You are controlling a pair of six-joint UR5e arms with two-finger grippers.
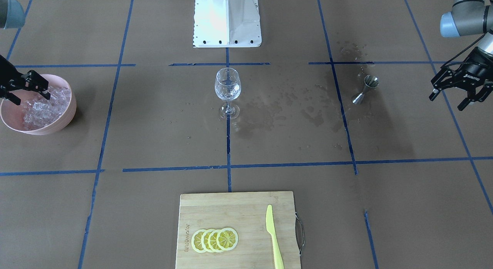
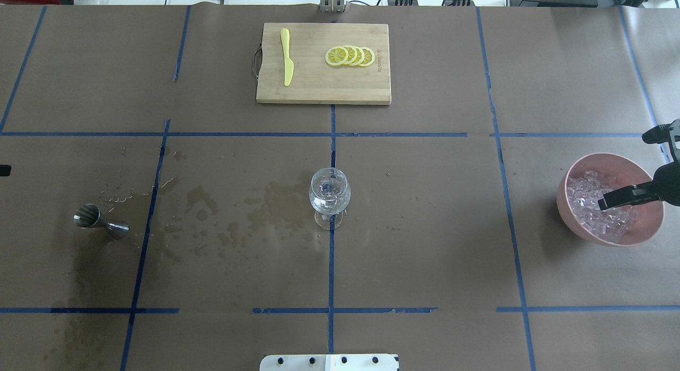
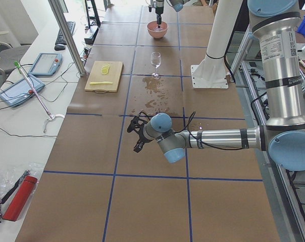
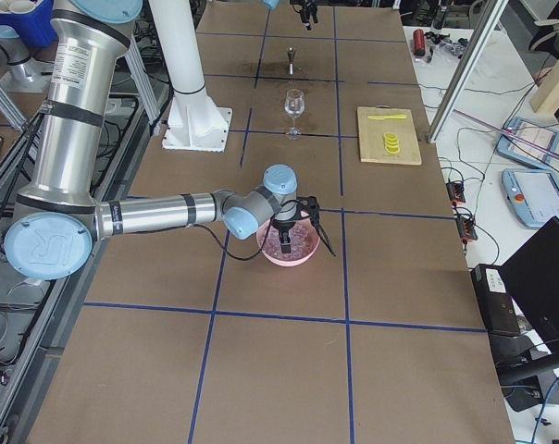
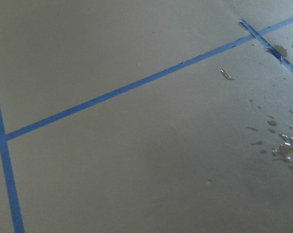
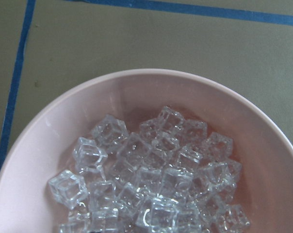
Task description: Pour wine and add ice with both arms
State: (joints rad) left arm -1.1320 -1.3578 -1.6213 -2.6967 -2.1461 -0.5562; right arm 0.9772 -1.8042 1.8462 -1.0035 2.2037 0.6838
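A pink bowl (image 1: 57, 124) (image 2: 581, 171) at the table's right end holds many clear ice cubes (image 1: 40, 107) (image 6: 151, 179). My right gripper (image 1: 32, 99) (image 2: 629, 202) hangs open over the bowl, one finger above the ice, nothing between its fingers. The steel jigger (image 1: 365, 90) (image 2: 101, 222) lies on its side on wet paper. My left gripper (image 1: 446, 102) (image 3: 137, 135) is open and empty, off to the jigger's outer side and above the table. A stemmed glass (image 1: 227, 88) (image 2: 330, 193) stands upright at the centre. I cannot tell whether wine is in it.
Wet splash marks (image 2: 223, 211) spread between the jigger and the glass. A wooden cutting board (image 2: 313, 89) on the far side carries lemon slices (image 2: 350, 56) and a yellow knife (image 2: 287, 57). The white base column (image 1: 227, 18) stands behind the glass.
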